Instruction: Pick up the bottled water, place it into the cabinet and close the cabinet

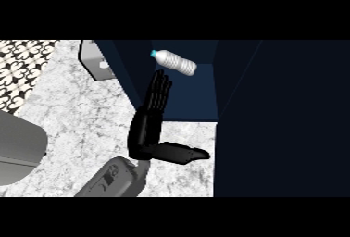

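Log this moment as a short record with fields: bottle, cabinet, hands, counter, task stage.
bottled water: lying on its side inside the cabinet, teal cap toward the view's upper left
cabinet: open, dark blue interior showing
left hand: open, fingers straight, pointing toward the bottle, not touching it
right hand: not in view
counter: white marbled top, below the left forearm
task stage: bottle placed in, cabinet not yet closed

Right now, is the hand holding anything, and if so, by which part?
Nothing is held. The left hand is open, fingers straight, just short of the bottled water lying inside the cabinet.
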